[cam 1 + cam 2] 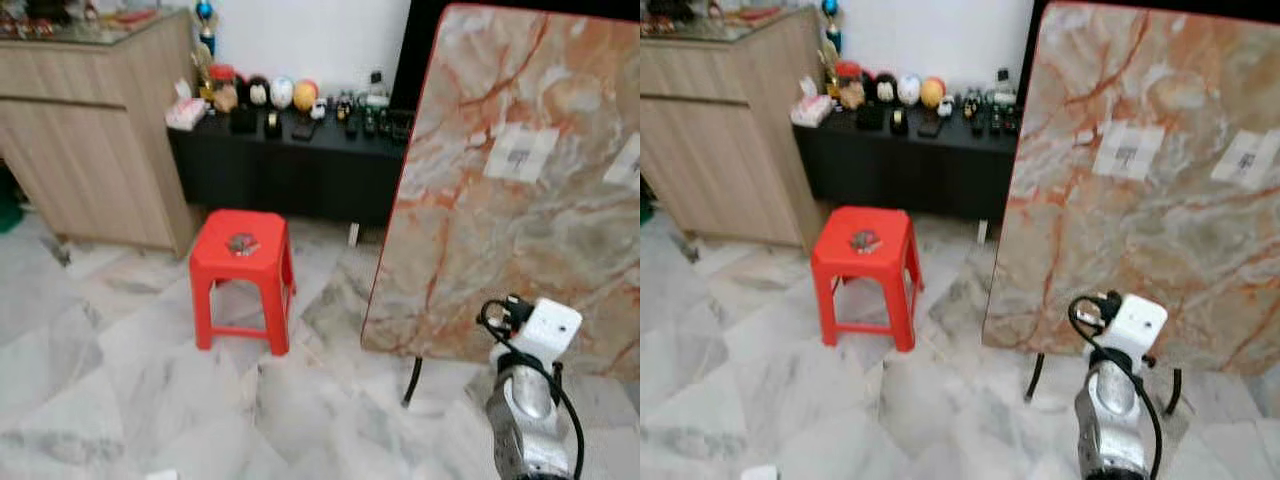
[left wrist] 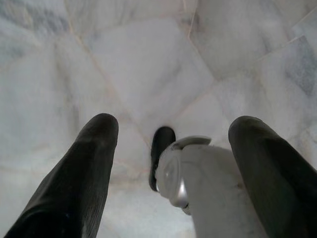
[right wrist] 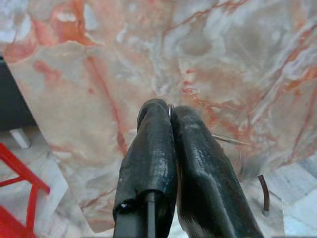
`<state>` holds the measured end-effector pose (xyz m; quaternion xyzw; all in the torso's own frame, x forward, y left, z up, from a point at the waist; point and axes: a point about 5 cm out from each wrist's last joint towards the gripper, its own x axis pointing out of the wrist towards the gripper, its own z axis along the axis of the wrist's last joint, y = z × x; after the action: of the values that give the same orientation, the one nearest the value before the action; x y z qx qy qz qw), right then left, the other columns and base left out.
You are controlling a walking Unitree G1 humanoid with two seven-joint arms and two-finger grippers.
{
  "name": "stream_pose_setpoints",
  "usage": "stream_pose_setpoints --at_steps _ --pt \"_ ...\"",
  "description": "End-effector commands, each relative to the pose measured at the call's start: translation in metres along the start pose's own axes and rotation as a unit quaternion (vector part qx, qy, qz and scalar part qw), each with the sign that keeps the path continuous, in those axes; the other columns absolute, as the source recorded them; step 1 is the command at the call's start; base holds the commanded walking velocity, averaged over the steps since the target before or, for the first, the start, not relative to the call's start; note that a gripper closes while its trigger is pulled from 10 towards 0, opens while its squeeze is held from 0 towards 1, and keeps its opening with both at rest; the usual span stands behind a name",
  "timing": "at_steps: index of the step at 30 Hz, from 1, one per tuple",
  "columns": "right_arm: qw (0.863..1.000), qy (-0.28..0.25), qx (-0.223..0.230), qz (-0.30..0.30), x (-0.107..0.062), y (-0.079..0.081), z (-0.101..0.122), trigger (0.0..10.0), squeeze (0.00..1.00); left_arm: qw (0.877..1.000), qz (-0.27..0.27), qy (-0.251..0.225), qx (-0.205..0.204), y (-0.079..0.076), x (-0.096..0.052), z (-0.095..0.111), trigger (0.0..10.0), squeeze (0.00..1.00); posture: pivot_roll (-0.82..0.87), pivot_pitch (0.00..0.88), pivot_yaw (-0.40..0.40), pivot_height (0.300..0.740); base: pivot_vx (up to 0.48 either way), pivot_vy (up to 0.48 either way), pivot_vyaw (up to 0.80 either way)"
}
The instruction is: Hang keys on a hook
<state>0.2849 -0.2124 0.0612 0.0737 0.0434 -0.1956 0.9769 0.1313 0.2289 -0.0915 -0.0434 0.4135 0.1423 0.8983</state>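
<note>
We are standing on a pale marble floor (image 1: 120,400) with a red stool (image 1: 243,272) ahead and to our left, and on its seat lies a small dark cluster that we take to be more keys (image 1: 243,243), though they are too small to make out clearly. No hook can be made out among the clutter on the black sideboard (image 1: 290,165) or on the wooden cabinet (image 1: 90,130), so we look for it on the marble tabletop. Our right gripper (image 3: 170,111) is raised in front of the tilted marble tabletop (image 1: 520,190), its two black fingers pressed together; a thin sliver of metal glints at the seam, and we take it to be the keys. Our left gripper (image 2: 171,124) hangs low with its fingers (image 2: 84,163) spread wide, looking down at the floor and our own foot. We judge the step in hand to be carrying the keys in our right gripper to a hook on the marble tabletop. To do it well, we should move up to the marble tabletop and keep the right gripper shut on the keys until they hang on the hook.
</note>
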Motion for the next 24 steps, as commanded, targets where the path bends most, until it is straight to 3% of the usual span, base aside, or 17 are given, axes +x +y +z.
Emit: stream_pose_setpoints --at_steps 1,17,24 --pt "1.0 -0.012 0.007 0.007 0.0019 0.0041 0.0075 10.0 0.0 1.0 -0.002 -0.003 -0.005 0.0004 -0.0006 -0.0006 10.0 0.0 -0.03 0.0 -0.113 0.74 0.0 0.0 0.0" --pt "1.0 0.001 0.016 0.002 0.002 0.0033 0.0047 10.0 0.0 1.0 0.002 0.005 -0.006 0.0031 -0.0013 -0.0032 10.0 0.0 -0.03 0.0 -0.111 0.74 0.0 0.0 0.0" --pt "1.0 -0.001 0.016 0.002 0.0038 0.0021 0.0054 10.0 0.0 1.0 -0.001 0.004 0.0 0.0028 -0.001 -0.0023 10.0 0.0 -0.03 0.0 -0.106 0.74 0.0 0.0 -0.57"
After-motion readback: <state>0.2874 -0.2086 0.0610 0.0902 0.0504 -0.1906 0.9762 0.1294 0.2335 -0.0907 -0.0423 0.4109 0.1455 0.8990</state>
